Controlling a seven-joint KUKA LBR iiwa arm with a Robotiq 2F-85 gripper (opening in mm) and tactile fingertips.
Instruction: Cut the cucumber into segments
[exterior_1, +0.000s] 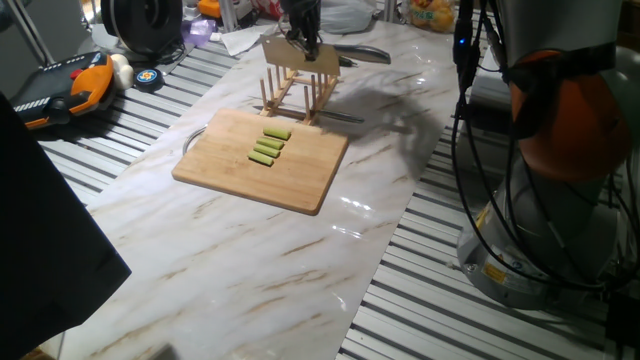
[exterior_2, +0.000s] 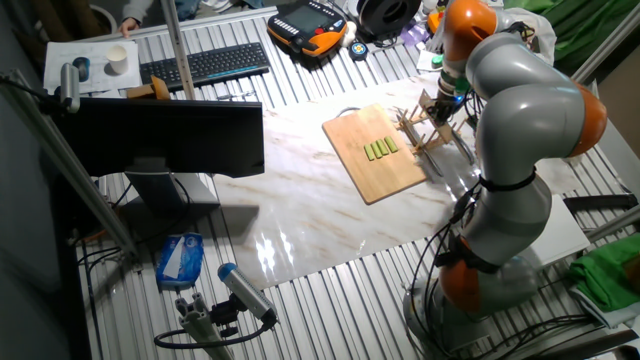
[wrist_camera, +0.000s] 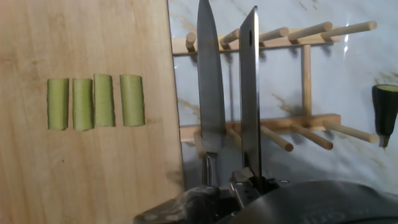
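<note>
Segments (wrist_camera: 94, 102): four pale green pieces, side by side in a row on the wooden board (wrist_camera: 87, 180), each with its long axis across the row; in one fixed view the same row near the board's middle (exterior_1: 270, 146).
Cucumber: apparently already cut, judging from the four pieces; a dark green stub (wrist_camera: 385, 114) on the marble desk (exterior_1: 250, 260) at the hand view's right edge, partly cut off, possibly a leftover end.
End effector (wrist_camera: 249, 183): above the wooden rack (wrist_camera: 298, 124) just beside the board, closed on the top edge of a cleaver (wrist_camera: 250, 93) whose blade points away along the hand's line of sight.
Second knife (wrist_camera: 210, 81): blade lying parallel to the cleaver, resting among the rack's pegs; handle end hidden low in the hand view.
Key relation: segments off to the side of the held blade in the hand view, across the board's edge, long axes running parallel to the blade; rack directly beneath the blade.
Likely step: cutting seemingly finished, cleaver near its slot between the pegs.
Hard to make out: fingers themselves lost in dark blur at the bottom of the hand view; in the other fixed view the end effector small and masked by the arm (exterior_2: 520, 90); contact between cleaver and rack unclear.
</note>
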